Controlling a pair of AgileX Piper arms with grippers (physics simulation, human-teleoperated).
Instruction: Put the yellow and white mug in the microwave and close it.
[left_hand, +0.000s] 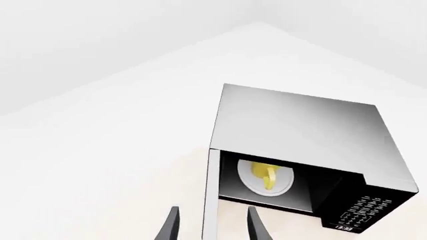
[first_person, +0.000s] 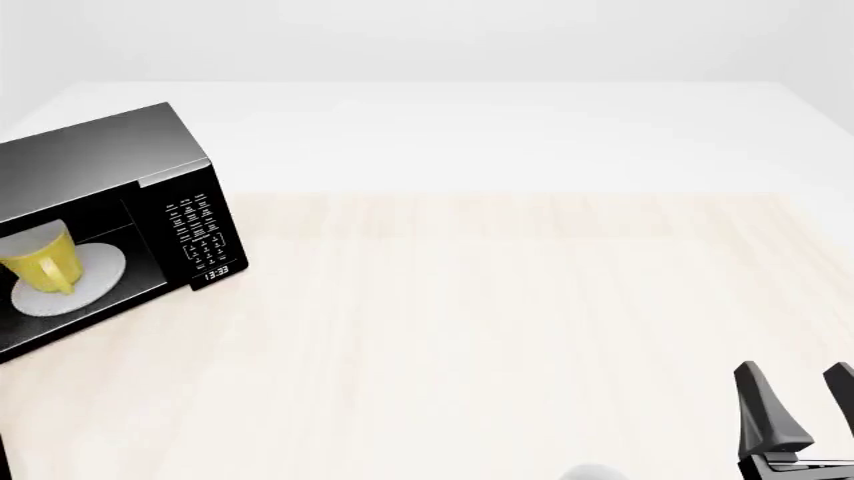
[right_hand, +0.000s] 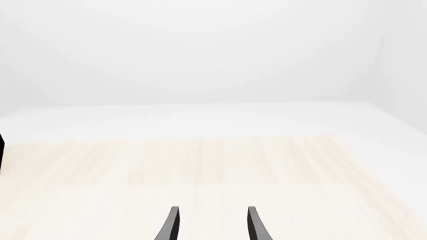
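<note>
Upright yellow and white mug (first_person: 38, 258) (handle outward)

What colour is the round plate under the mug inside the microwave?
White. The plate under the mug in the microwave shows best in the left wrist view.

Bright, flat, even light fills all three views, with no clear source. The pale bench (first_person: 507, 330) almost melts into the white surroundings and carries hardly any shadow. The microwave (first_person: 94, 160) top shows a soft grey sheen, lighter toward one edge; its cavity is dim around the mug (first_person: 40, 262). Everything is sharp, without blur or edge distortion.
</note>
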